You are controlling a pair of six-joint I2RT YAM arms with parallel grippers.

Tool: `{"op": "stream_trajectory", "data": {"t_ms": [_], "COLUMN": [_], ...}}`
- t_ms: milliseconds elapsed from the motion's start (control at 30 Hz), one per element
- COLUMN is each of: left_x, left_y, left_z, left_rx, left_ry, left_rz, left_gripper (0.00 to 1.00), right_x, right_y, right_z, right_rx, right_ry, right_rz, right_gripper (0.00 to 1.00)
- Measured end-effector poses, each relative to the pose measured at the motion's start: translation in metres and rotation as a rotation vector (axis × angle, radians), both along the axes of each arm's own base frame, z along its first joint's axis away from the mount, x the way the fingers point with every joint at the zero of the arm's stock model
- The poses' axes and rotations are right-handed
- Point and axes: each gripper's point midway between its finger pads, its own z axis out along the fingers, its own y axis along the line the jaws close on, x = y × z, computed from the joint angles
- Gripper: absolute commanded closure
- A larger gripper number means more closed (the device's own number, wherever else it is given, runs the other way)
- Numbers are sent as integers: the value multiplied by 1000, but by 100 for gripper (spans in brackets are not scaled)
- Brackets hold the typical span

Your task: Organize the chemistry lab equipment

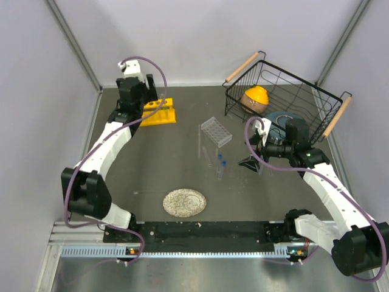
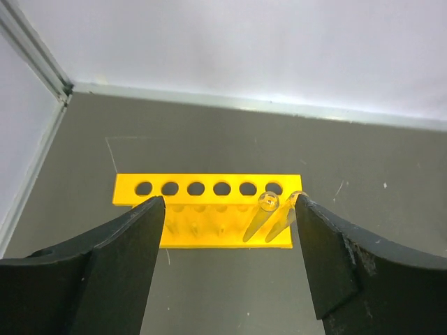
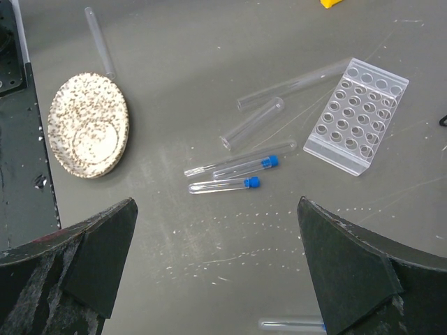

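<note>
The yellow six-hole tube rack [image 1: 159,113] stands at the back left; in the left wrist view [image 2: 202,189] two glass test tubes [image 2: 265,206] lean at its right end. My left gripper [image 2: 229,205] is open and empty above the rack's left end in the top view [image 1: 141,100]. The clear grid rack [image 3: 357,115] lies mid-table [image 1: 217,131]. Beside it lie loose glass tubes [image 3: 253,123] and two blue-capped vials [image 3: 244,166]. A third vial [image 3: 293,323] lies nearer. My right gripper [image 3: 216,209] is open and empty above the table near the vials [image 1: 250,163].
The speckled plate [image 1: 184,202] sits near the front middle, with one more glass tube [image 3: 99,42] lying beside it. The black wire basket [image 1: 304,91] with wooden handles stands at the back right, holding an orange object [image 1: 255,97]. Side walls close in on both sides.
</note>
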Motion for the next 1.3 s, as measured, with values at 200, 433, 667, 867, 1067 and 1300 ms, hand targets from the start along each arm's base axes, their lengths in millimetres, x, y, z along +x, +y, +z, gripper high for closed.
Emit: {"op": "stream_trajectory", "data": {"t_ms": [200,433,667,867,1067,1300], "left_x": [-41,-113,-191,-225,-245,-265], "left_y": [14,30,33,16,6,10], "left_z": [51,63,59,37,-12,-37], "left_rx": [-43,-118,-226,-260,-256,-214], "left_ry": [-107,-158,-217,-151,4,68], "left_rz": [34,60,13,-102,-159,-169], "left_gripper": [10,1,1,1,1,1], "right_x": [0,-1,-3,-7,-12,-15], "right_y": [-1,-6,-11,-10,0,54], "right_z": [0,-4,-3,-7,-21,-22], "right_rx": [-9,-11,13,35,-5,-170], "right_ry": [-28,-32,-28,38,225,262], "right_rz": [11,5,4,4,19,117], "right_gripper": [1,1,1,1,1,1]}}
